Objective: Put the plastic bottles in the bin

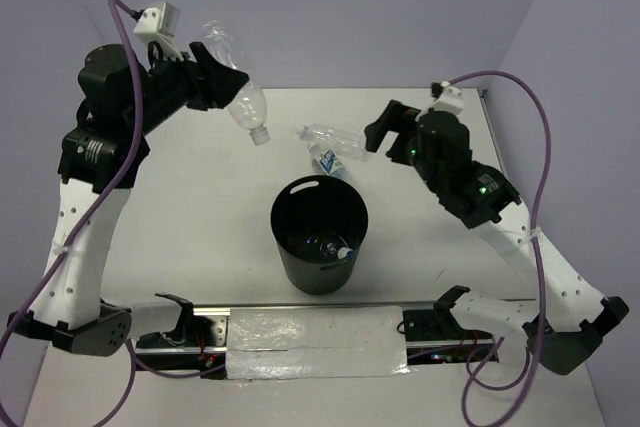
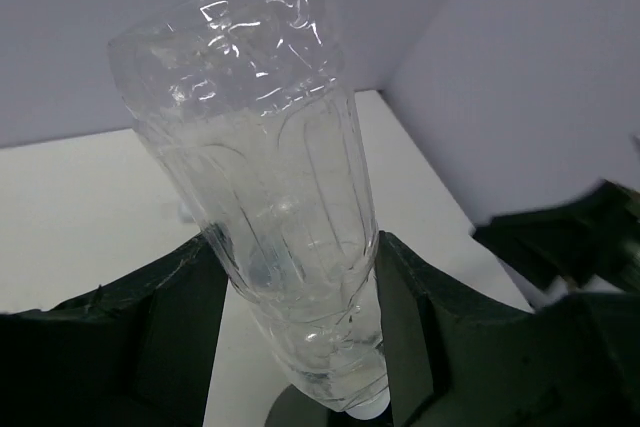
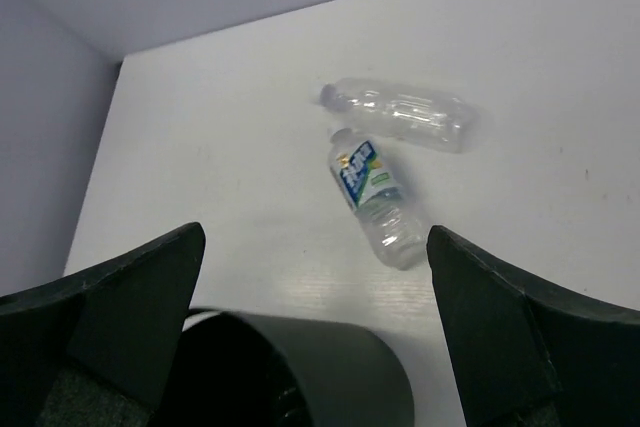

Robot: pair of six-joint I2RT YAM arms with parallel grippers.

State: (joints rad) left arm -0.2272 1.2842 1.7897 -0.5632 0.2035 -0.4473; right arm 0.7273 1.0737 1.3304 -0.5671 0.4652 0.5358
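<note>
The left claw (image 2: 300,337) pinches a clear bottle (image 2: 270,197) cap-down, high at the bin's (image 1: 320,272) eleven o'clock, ready for dropping in (one seemingly inside already), while the right claw (image 3: 315,235) hangs spread to the right of two bottles (image 1: 328,162) at twelve o'clock.

Bright even light, faint shadows, foreground seemingly blurred

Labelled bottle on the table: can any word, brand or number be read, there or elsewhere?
Labelled bottle: blue-and-white label, print too blurred to read.
Held bottle, clear bottle, bin: no text seen.
</note>
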